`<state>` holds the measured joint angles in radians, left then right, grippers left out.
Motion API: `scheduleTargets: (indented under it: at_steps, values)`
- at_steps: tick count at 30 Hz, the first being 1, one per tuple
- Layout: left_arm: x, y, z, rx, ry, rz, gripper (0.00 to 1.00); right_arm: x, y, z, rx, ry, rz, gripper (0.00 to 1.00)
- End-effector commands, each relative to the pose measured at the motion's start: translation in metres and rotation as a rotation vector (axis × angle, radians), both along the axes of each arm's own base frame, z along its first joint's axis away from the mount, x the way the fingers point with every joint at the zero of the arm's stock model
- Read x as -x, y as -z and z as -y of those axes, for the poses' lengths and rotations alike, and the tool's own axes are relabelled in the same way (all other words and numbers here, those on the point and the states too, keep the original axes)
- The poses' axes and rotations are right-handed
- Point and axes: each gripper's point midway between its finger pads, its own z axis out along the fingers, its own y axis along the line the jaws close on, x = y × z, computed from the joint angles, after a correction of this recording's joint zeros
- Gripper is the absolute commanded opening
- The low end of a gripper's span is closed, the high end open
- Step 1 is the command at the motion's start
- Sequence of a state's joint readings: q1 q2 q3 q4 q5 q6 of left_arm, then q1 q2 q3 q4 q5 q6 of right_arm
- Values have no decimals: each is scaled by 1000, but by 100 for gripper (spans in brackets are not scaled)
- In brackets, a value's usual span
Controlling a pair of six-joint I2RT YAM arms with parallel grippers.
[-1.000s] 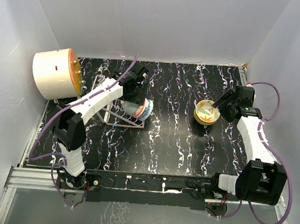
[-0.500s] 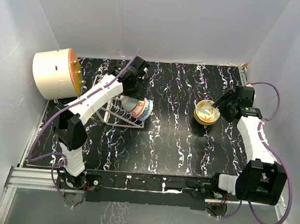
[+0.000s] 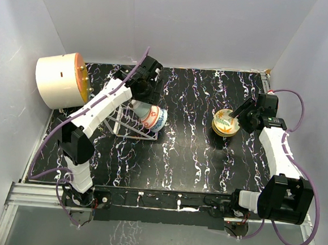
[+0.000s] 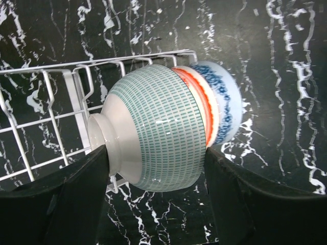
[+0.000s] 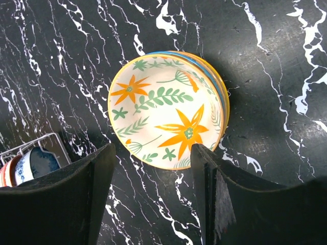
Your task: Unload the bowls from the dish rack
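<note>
Two bowls lie nested on their sides at the right end of the silver wire dish rack [image 3: 124, 126]: a red-striped one [image 4: 203, 104] and a blue one [image 4: 226, 104]. My left gripper [image 4: 156, 153] holds a white bowl with a pale teal pattern just above them, a finger at the teal bowl's foot and one at its rim; it also shows in the top view [image 3: 143, 92]. My right gripper [image 5: 153, 148] is open and empty above a stack of bowls [image 3: 225, 123] topped by a yellow-rimmed floral bowl [image 5: 166, 109].
A large cream-and-orange cylinder [image 3: 62, 80] lies at the back left beside the rack. White walls close in the black marbled table [image 3: 195, 153] on three sides. The rack's end with the blue bowl [image 5: 36, 163] shows at the left edge of the right wrist view.
My left gripper has drawn back toward the far side of the rack, uncovering more of the bowls. The teal bowl has moved with it; the other bowls and the right arm have not moved.
</note>
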<state>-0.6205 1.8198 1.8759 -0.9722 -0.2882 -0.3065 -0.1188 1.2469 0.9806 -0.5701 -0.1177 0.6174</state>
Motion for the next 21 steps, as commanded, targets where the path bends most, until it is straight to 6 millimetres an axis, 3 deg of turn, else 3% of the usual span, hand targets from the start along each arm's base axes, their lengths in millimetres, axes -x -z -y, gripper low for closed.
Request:
scheduleTargets:
  at_steps: [1,8,21]
  values:
    - [4,-69,14,171,59,139,31,-19,-35,-4,-2,-46,132,62]
    - [5,-108,50,389,158,207,31,-22,-44,-9,6,-94,161,63]
    - [18,-144,95,657,282,206,31,-28,-73,-34,-36,-253,276,64]
